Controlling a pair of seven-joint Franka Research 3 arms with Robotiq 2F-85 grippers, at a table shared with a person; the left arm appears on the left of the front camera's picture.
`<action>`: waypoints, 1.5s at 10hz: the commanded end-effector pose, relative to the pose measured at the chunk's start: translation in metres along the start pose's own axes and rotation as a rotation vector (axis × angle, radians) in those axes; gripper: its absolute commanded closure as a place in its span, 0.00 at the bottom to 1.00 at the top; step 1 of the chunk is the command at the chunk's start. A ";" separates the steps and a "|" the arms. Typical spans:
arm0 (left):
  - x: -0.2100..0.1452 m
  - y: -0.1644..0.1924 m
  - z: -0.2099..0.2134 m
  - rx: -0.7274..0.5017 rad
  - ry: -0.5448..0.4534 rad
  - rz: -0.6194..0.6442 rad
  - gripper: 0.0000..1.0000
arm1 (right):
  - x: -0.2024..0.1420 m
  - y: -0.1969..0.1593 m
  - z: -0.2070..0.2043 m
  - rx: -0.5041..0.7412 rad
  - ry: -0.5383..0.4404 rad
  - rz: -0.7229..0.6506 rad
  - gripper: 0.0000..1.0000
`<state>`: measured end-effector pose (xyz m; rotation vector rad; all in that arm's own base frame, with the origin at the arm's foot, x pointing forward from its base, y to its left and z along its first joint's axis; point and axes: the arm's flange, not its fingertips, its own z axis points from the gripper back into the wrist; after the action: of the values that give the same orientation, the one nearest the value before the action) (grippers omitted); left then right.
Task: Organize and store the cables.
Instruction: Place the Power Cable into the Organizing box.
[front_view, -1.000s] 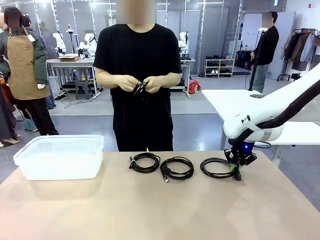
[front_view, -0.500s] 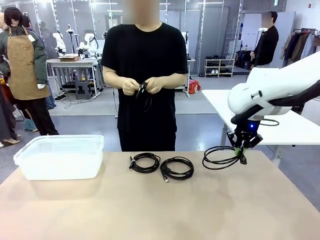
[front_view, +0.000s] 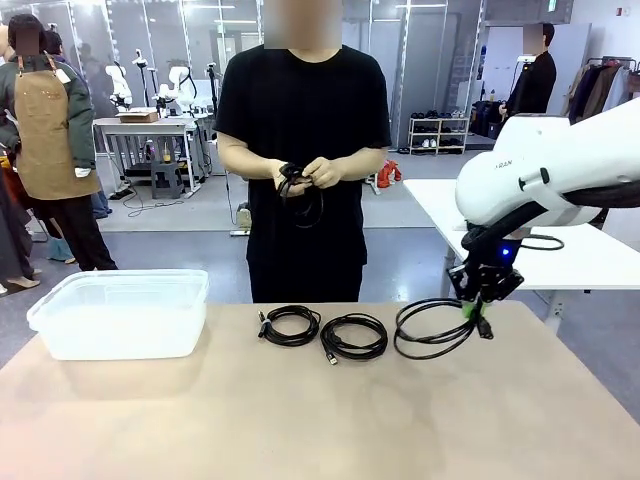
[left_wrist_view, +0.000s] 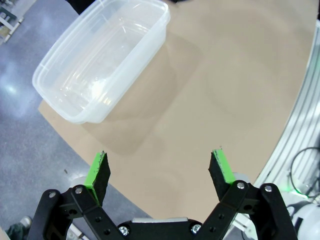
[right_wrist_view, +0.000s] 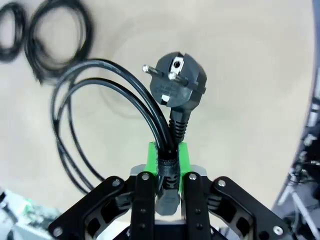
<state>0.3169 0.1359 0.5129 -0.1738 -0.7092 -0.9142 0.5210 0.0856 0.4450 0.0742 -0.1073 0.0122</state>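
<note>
Loosely looped black cable (right_wrist_view: 161, 131) ends in a round two-pin plug (right_wrist_view: 176, 82).

It was a big lab room: a white robot arm (front_view: 540, 180) at three o'clock, a work table (front_view: 115, 124) at ten, shelves (front_view: 440, 135) at one.
</note>
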 end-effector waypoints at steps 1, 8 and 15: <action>0.000 0.000 0.000 -0.002 -0.003 -0.010 0.00 | -0.040 0.037 0.002 0.100 -0.069 0.053 1.00; 0.000 0.000 0.000 -0.002 -0.003 -0.010 0.00 | -0.118 0.188 -0.052 0.289 -0.056 0.224 1.00; 0.000 0.000 0.000 -0.002 -0.003 -0.010 0.00 | -0.130 0.212 -0.118 0.303 0.016 0.217 1.00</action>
<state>0.3169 0.1354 0.5132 -0.1724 -0.7085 -0.9156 0.3980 0.3027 0.3345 0.3421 -0.0837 0.2404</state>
